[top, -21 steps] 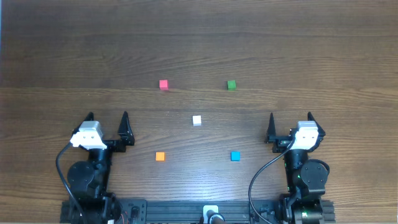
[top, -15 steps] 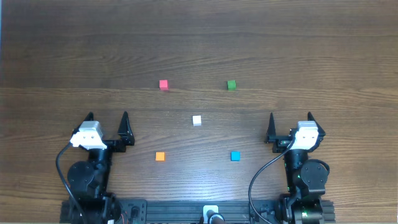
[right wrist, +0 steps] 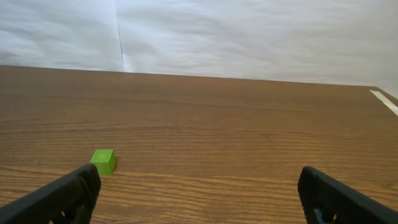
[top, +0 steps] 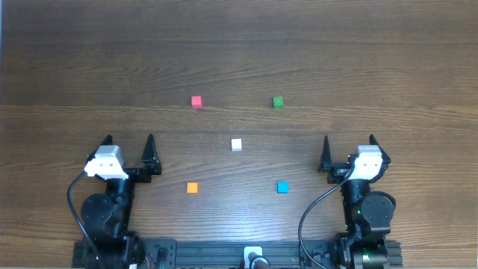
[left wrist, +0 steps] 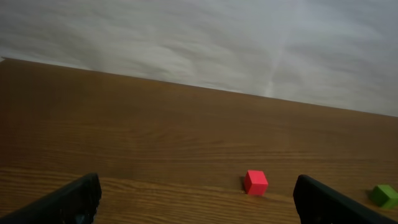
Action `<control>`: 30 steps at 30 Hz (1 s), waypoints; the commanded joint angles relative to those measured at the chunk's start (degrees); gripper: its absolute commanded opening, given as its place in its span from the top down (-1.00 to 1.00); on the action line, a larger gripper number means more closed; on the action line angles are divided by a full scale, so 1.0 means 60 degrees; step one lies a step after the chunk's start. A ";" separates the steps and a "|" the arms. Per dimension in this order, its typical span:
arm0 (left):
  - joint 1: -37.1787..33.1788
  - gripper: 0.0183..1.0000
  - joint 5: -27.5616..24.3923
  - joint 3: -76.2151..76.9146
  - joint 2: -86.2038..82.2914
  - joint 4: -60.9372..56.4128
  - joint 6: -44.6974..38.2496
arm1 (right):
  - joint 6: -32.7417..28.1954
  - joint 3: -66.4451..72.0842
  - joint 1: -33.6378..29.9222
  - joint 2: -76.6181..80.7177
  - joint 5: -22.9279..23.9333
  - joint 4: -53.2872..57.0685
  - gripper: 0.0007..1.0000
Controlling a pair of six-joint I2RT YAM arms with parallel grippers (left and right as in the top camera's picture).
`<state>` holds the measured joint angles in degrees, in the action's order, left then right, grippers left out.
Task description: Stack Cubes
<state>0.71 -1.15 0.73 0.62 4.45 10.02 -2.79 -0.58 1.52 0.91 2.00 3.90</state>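
Note:
Five small cubes lie apart on the wooden table: a pink cube, a green cube, a white cube, an orange cube and a blue cube. My left gripper is open near the table's front left, with nothing between its fingers. My right gripper is open at the front right, also holding nothing. The left wrist view has the pink cube ahead and the green cube at its edge. In the right wrist view the green cube lies ahead.
The wooden table stretches bare behind the cubes. A white wall rises past its far edge. Black cables loop beside both arm bases.

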 commanded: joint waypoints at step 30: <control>-0.0033 -1.00 -0.0601 0.0889 0.2313 -0.1406 0.1654 | 0.0069 0.0047 -0.0076 -0.0084 -0.0113 0.0051 -0.99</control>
<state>0.71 -3.07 1.65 7.29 -2.20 15.90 -2.79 -0.58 1.50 0.89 1.87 3.95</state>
